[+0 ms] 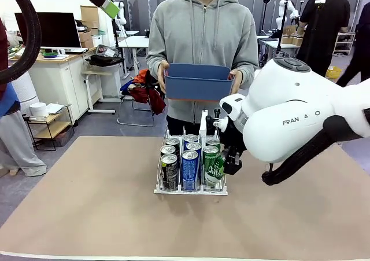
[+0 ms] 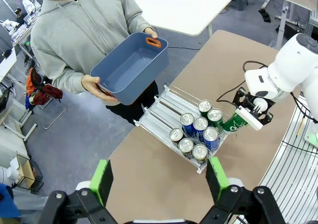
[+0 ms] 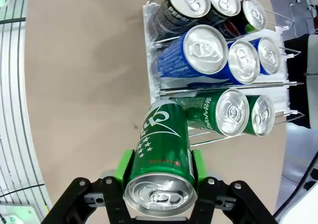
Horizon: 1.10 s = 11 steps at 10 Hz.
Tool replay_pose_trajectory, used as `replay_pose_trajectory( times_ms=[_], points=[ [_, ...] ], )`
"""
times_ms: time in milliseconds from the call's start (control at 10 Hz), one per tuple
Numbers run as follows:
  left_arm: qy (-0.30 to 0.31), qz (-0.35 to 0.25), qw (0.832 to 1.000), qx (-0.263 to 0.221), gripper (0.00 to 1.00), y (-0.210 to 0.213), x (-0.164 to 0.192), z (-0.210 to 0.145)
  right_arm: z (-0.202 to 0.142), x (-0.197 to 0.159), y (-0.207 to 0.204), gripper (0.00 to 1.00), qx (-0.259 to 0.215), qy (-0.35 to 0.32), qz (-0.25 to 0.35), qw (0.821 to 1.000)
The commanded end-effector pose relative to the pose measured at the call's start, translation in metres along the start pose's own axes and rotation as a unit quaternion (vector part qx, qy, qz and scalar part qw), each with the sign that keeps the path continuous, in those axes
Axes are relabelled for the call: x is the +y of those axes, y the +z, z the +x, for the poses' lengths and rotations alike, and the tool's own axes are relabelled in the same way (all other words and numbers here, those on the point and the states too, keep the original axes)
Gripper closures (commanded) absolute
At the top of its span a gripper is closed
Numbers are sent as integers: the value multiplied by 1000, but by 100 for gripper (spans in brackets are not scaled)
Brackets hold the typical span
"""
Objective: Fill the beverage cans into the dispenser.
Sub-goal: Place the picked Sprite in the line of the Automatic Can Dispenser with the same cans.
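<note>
Table [image 1: 87,214] of brown board carries the white wire dispenser [image 1: 191,190], which stands just beside the right gripper [image 3: 160,177], ahead of its fingertips. Beyond the dispenser a person holds an empty blue plastic bin [image 1: 198,81] in both hands, well apart from either gripper. The dispenser's 3 lanes hold 8 cans: 3 black-and-grey cans [image 3: 188,1], 3 blue cans [image 3: 204,47] and 2 green cans [image 3: 228,112]. The right gripper is clamped on a 9th, a green can [image 3: 164,154], gripped across its body between the green pads and tilted, its base touching or nearly touching the front of the green lane. The left gripper [image 2: 159,179] hangs high above the table with its jaws wide and nothing between them.

The step in hand looks like loading the last green can. The next move probably calls for seating it upright in the lane's front slot behind the low lip, then releasing.
</note>
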<state>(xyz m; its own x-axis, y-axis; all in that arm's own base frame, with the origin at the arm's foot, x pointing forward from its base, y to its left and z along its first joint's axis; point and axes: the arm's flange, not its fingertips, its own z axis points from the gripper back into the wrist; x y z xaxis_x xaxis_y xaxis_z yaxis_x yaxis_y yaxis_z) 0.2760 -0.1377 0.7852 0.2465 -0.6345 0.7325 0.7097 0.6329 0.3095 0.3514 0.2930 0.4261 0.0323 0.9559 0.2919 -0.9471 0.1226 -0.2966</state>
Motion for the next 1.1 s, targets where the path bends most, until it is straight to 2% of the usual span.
replay_pose_trajectory(
  times_ms=[0, 300, 500, 1000],
  points=[
    [-3, -9, 1000, -2, 0, 0, 2, -2, 12, -26, -9, 42, 6, -7, -49, 999],
    [-3, -9, 1000, -2, 0, 0, 2, -2, 18, -43, -21, 42, 20, -4, -36, 999],
    [-3, -9, 1000, -2, 0, 0, 2, -2, 22, -52, -37, 42, 45, -7, 46, 998],
    [-3, -9, 1000, -2, 0, 0, 2, -2, 22, -49, -65, 42, 96, 30, 105, 989]
  ],
)
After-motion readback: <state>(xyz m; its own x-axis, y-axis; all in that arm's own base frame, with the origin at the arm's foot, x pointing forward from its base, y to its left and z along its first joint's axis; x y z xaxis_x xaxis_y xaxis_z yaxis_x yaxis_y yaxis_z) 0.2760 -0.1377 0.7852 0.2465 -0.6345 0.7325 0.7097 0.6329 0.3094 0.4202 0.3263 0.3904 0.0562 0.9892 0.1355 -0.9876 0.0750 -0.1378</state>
